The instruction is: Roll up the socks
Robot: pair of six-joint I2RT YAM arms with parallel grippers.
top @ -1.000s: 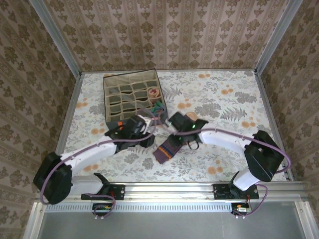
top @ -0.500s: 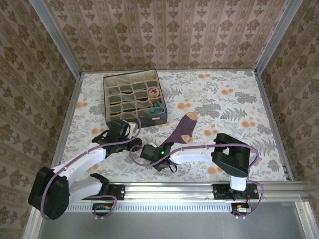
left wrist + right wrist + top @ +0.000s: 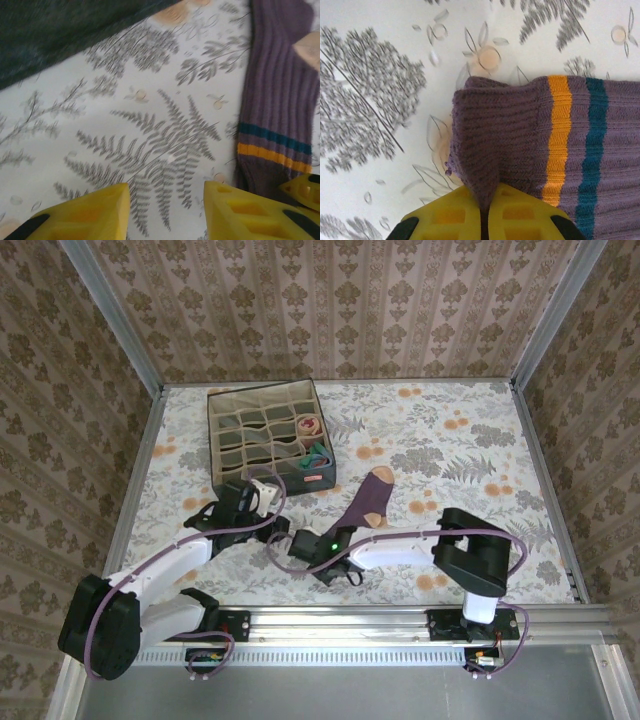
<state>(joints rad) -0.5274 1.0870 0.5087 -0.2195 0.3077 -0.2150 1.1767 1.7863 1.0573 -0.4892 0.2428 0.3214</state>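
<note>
Purple sock point(image 3: 368, 502), lying diagonal, toe probably far-right

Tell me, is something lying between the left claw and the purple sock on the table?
Nothing visible does. The left claw hangs open beside the purple sock, and bare flowered tablecloth lies between them. The right claw is shut on the sock's cuff edge.

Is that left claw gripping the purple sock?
No, the left gripper stands open over the floral tablecloth, and the purple sock lies off to one side, not between its fingers.
</note>
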